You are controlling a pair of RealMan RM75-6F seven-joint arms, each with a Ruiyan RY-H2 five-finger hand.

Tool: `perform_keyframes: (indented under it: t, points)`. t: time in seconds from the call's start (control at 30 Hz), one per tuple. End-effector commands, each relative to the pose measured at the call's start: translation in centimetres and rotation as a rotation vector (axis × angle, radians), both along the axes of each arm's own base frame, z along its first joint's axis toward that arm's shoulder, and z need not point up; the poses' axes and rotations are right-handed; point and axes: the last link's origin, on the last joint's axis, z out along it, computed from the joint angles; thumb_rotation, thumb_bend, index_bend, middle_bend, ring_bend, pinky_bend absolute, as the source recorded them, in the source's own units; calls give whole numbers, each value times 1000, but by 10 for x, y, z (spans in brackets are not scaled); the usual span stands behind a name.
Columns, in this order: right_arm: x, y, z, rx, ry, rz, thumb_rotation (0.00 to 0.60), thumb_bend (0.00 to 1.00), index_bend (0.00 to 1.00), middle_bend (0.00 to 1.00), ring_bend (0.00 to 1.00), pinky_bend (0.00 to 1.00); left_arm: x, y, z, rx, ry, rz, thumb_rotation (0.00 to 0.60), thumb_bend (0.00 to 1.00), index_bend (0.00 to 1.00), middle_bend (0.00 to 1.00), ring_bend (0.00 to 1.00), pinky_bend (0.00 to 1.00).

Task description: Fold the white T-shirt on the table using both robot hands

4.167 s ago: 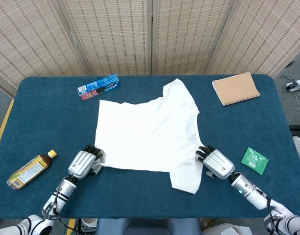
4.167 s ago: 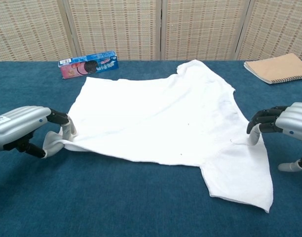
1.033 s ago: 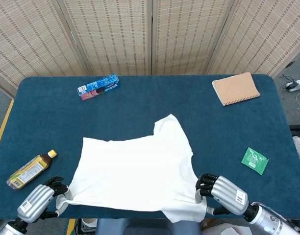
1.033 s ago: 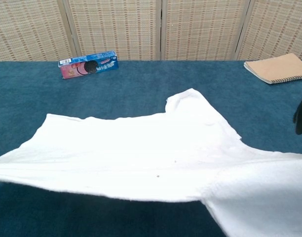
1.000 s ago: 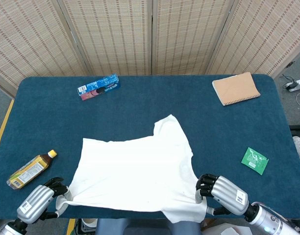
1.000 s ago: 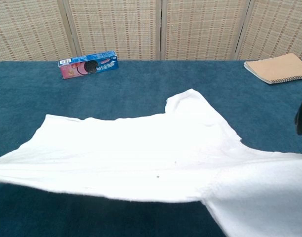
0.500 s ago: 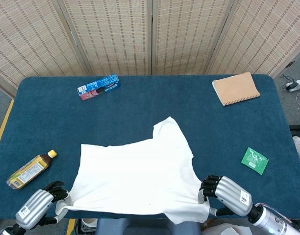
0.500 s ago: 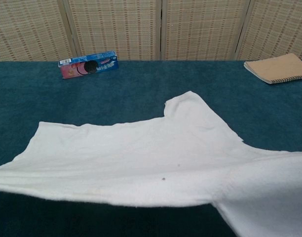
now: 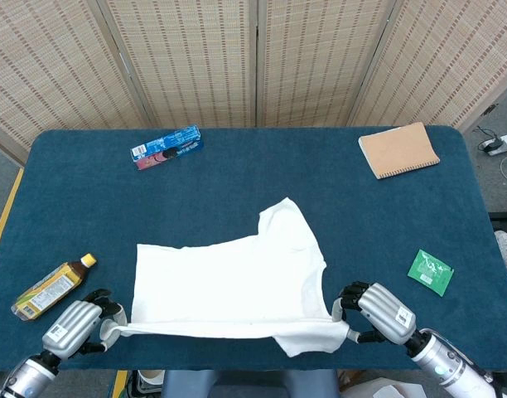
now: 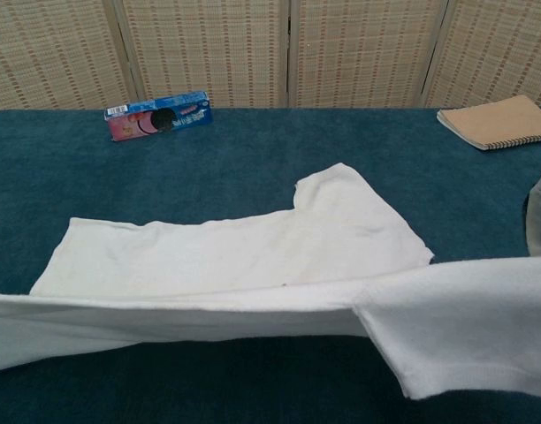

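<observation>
Both hands are at the near edge of the blue surface [image 9: 55, 182], each gripping a near corner of the white shirt [image 9: 229, 278]. The left hand [image 9: 71, 327] has its fingers closed on the near-left corner, and the right hand [image 9: 384, 313] has its fingers closed on the near-right one. That near edge is lifted off the surface while the far part lies flat. A cookie box [image 9: 166, 147], notebook [image 9: 398, 149], bottle [image 9: 50, 288] and green packet [image 9: 430, 272] sit around it.
</observation>
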Motion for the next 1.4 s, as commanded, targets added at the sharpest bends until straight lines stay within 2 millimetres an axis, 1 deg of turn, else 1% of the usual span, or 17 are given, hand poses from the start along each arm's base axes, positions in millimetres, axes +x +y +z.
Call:
perform_keyframes:
  t: [0.03,0.27,0.47,0.67,1.07,1.23,1.4]
  points:
    - [-4,-6,-8,-23,22,-17,600,607,920,599,410,401,1,21,-12,9,33,-29,600,516,757,519,375,136]
    - [-14,-16,-26,-66,64,-57,600,606,920,597,398,401,2,58,-36,14,110,-76,600,515,758,511,374,134]
    - [-16,-25,-37,-127,99,-83,600,607,920,594,387,400,4,86,-48,20,175,-118,600,516,758,511,375,130]
    - [-16,-33,-44,-174,113,-120,600,609,920,589,380,390,8,108,-56,22,259,-179,600,516,759,510,374,108]
    - [-10,-53,-58,-174,140,-166,600,609,920,576,379,389,10,141,-72,18,298,-153,600,516,759,501,374,107]
    - [-6,-62,-62,-186,148,-155,600,608,920,574,379,389,10,152,-73,30,310,-143,600,516,759,500,374,106]
    - [-4,-70,-65,-221,198,-120,600,604,920,570,372,388,8,160,-74,38,329,-129,600,516,758,500,374,105]
